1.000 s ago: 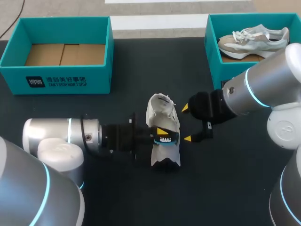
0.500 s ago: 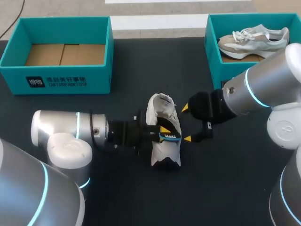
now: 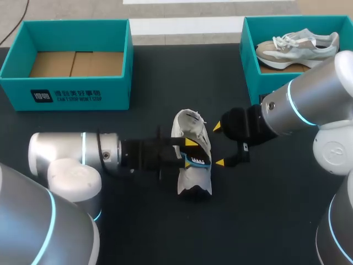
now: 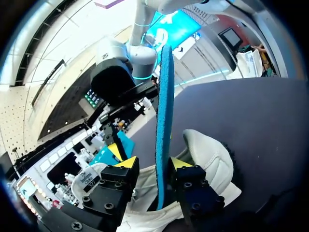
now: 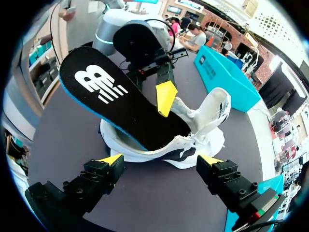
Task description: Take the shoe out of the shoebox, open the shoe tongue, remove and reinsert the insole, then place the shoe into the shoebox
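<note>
A white shoe (image 3: 193, 182) lies on the dark table's middle, heel toward me. Its insole (image 3: 199, 160), black on top and blue underneath, sticks half out of the opening. My left gripper (image 3: 188, 153) comes in from the left at the shoe's opening. In the left wrist view the insole (image 4: 164, 111) stands on edge between the parted fingers of that gripper (image 4: 153, 163), close to one fingertip (image 4: 179, 163) and apart from the other. My right gripper (image 3: 218, 144) hangs open just right of the shoe, holding nothing. In the right wrist view, that gripper (image 5: 161, 162) faces the shoe (image 5: 203, 140) and the insole (image 5: 111, 101).
A teal shoebox (image 3: 66, 91) with a bare cardboard bottom stands at the back left. A second teal shoebox (image 3: 248, 61) at the back right holds another pale shoe (image 3: 295, 47). My right arm's elbow reaches over that box's front.
My left gripper was shut on the insole and its fingers have now parted. The left arm pushed slightly toward the shoe, then drew back a little. The right arm stayed still.
</note>
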